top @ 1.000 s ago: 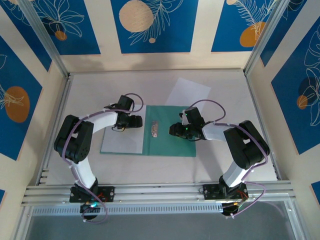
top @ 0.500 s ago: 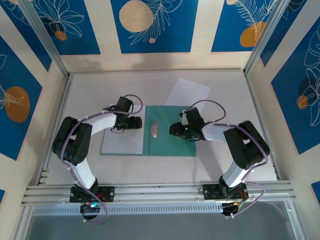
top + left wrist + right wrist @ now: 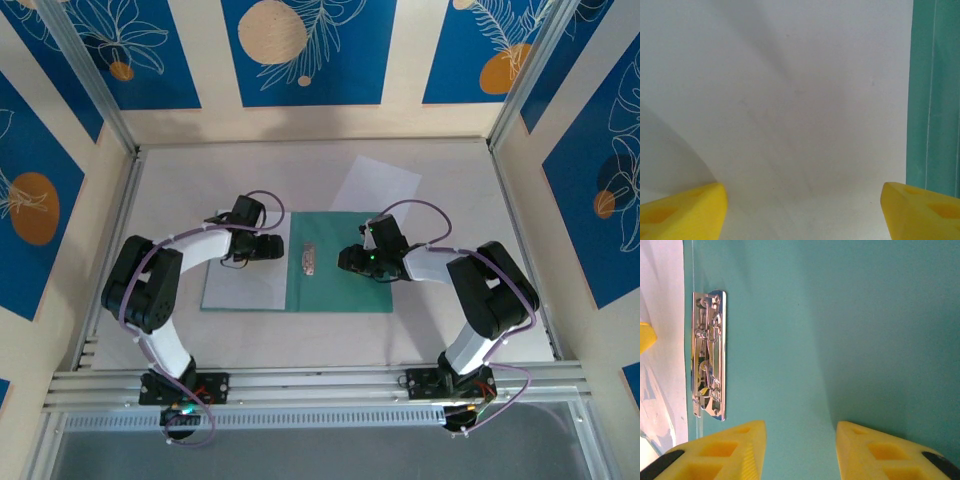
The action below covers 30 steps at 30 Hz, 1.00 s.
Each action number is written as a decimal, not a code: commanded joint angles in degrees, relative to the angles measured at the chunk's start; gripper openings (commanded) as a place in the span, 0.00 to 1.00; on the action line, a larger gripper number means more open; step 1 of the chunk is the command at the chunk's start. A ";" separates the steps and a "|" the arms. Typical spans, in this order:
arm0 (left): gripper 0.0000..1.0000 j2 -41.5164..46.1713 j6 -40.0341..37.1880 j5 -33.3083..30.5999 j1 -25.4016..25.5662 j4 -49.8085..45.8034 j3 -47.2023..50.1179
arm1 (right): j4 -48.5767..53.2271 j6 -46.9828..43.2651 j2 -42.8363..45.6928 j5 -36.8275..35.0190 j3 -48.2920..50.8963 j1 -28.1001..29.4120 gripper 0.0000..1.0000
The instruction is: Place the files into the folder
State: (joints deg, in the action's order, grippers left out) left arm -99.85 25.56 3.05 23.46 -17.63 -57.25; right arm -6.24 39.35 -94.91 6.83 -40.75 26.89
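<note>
The teal folder [image 3: 345, 285] lies open at the table's middle, with a metal clip [image 3: 308, 258] along its spine. One white file [image 3: 240, 282] covers its left half; a second file [image 3: 376, 184] lies on the table behind it. My left gripper [image 3: 272, 244] hovers low over the first file [image 3: 790, 100], open, its yellow fingertips [image 3: 682, 212] wide apart, with the folder's edge [image 3: 935, 100] at the right. My right gripper [image 3: 348, 262] is over the folder's bare right half [image 3: 840, 315], open with nothing between its fingers [image 3: 722, 452]. The clip [image 3: 710, 355] is just to its left.
The table [image 3: 450, 190] is walled by blue-and-cream panels on three sides, with an aluminium rail [image 3: 320, 385] along the near edge. Both arms bend inward over the folder, their grippers a short way apart across the clip.
The left arm's elbow has shifted slightly to the left. Both grippers stay where they were, and the sheets and folder have not moved.
</note>
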 commanded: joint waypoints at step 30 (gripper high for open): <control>0.80 0.99 1.09 1.55 -2.22 -3.48 0.38 | 2.55 2.20 -0.69 -2.79 1.54 0.75 0.43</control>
State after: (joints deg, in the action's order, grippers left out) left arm -99.79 27.90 2.70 22.06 -18.96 -57.36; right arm -6.70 40.71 -94.91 5.74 -40.75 27.35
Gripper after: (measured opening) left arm 0.805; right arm 0.433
